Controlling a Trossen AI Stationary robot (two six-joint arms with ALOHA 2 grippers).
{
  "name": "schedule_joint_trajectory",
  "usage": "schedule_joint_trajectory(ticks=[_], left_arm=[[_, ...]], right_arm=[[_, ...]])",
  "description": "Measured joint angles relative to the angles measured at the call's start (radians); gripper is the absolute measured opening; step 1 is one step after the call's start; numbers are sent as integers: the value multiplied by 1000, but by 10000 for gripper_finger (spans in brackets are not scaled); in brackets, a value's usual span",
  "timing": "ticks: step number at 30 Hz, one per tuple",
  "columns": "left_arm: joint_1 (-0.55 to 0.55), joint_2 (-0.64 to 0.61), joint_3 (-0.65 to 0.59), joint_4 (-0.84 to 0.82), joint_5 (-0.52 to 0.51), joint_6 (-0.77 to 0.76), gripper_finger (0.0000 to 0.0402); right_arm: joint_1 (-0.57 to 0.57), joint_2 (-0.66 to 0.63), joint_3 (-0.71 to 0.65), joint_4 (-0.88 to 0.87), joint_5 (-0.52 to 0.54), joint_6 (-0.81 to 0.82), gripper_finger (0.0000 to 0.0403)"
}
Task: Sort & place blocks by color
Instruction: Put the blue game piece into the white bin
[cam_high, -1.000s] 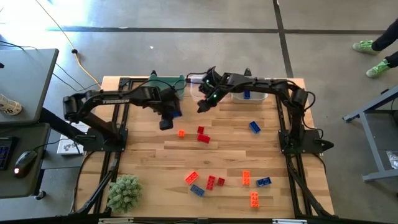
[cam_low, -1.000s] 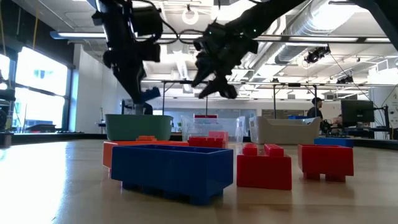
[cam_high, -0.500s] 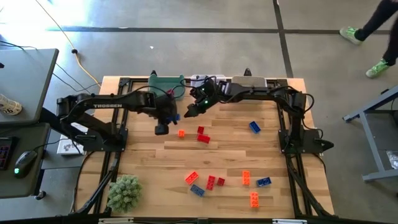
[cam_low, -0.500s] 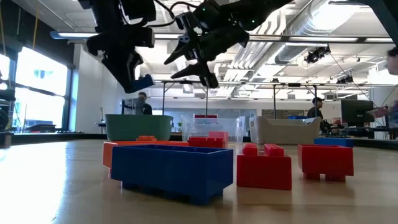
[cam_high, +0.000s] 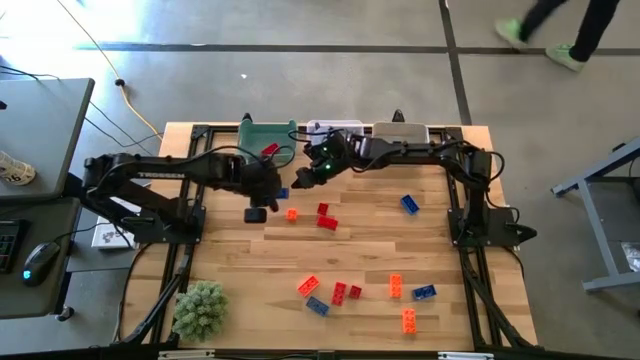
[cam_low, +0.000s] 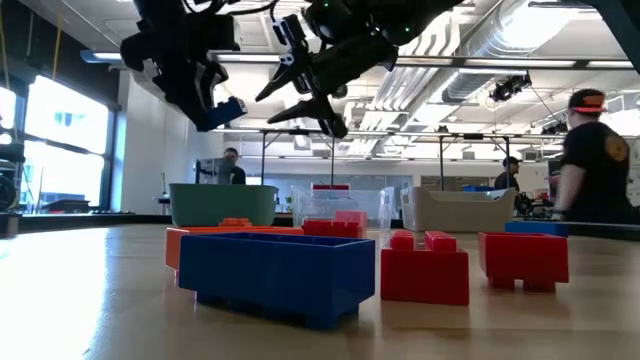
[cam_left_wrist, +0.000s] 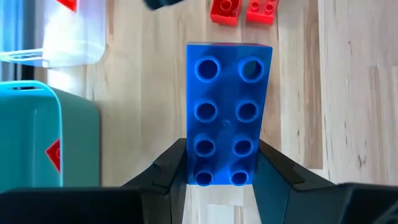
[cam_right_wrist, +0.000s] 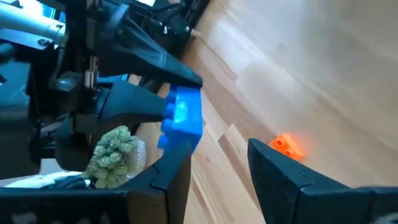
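My left gripper (cam_high: 268, 192) hangs above the table's far middle, shut on a blue two-by-four block (cam_left_wrist: 228, 115), which also shows in the high view (cam_high: 282, 192) and the low view (cam_low: 228, 108). My right gripper (cam_right_wrist: 217, 168) stands open just right of it (cam_high: 303, 180), fingers spread and pointing at the blue block, with nothing between them. An orange block (cam_high: 291, 213) and two red blocks (cam_high: 325, 216) lie on the wood below. More red, orange and blue blocks (cam_high: 340, 292) lie near the front edge. My left gripper pinches the blue block's two long sides (cam_left_wrist: 193, 168) between its two fingers, at the end nearest the wrist. The fingers come steeply from above and lie along the block's sides. The block sticks out beyond the fingertips, lifted clear of the table.
A green bin (cam_high: 268, 135), a clear bin (cam_high: 335, 130) and a grey bin (cam_high: 400, 130) stand along the far edge. A lone blue block (cam_high: 410, 204) lies right of centre. The fuzzy green ball (cam_high: 200, 308) sits at the near left corner. A person walks on the floor beyond the table.
My left gripper has risen with the blue block and drifted a little toward the left, rolling slightly. My right gripper has swung toward the table's left, risen and turned, its fingers now close to the held block. Both kept their openings.
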Motion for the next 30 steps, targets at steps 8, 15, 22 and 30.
schedule_joint_trajectory(ticks=[8,15,22,30], left_arm=[[-5,-7,0,-2,-12,-7,113],[-4,-7,0,2,-54,4,113],[-3,-7,0,53,-60,60,113],[-3,-7,0,111,-102,109,113]], right_arm=[[2,0,0,71,9,10,170],[5,0,0,95,29,57,229],[11,0,0,126,43,100,241],[21,0,0,126,25,103,240]])
